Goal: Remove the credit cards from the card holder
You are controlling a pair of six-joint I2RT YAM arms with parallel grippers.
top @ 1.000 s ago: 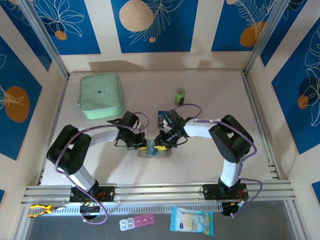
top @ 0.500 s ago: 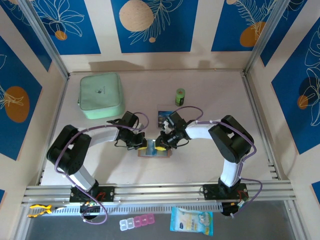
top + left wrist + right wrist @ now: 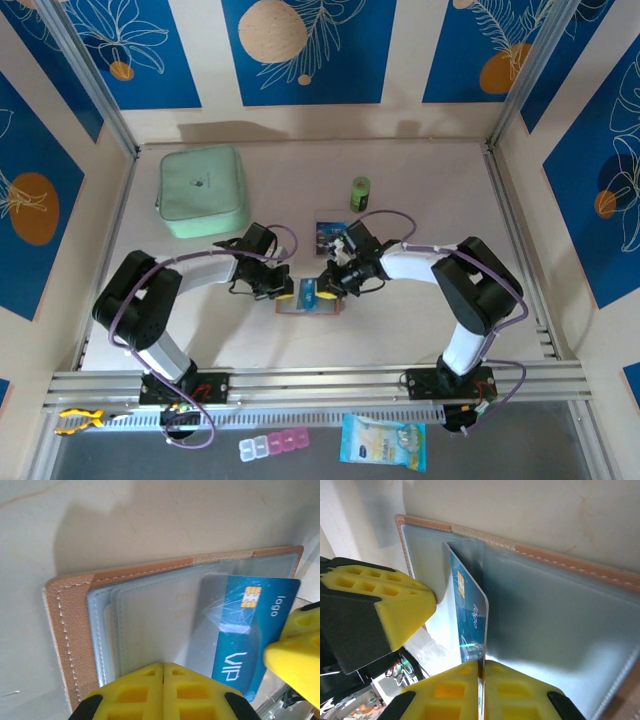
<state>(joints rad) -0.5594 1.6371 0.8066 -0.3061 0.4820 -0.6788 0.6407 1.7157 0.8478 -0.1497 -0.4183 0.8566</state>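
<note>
Here, the tan card holder (image 3: 308,303) is lying open on the table (image 3: 400,190) between both arms, its grey-blue inside facing up. The right gripper (image 3: 481,665) is closing on a dark blue credit card (image 3: 470,620) that is sticking partly out of a sleeve. The left gripper (image 3: 163,667) is pinching the edge of the holder.

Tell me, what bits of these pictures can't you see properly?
- Top view: the card holder is tiny and partly under both wrists.
- Left wrist view: the credit card has its lower corner behind the yellow jaws.
- Right wrist view: the credit card is seen edge-on, its print is only partly readable, and its end is buried in the right jaws.
- Both wrist views: the cloudy pockets hide whether more cards are inside.
</note>
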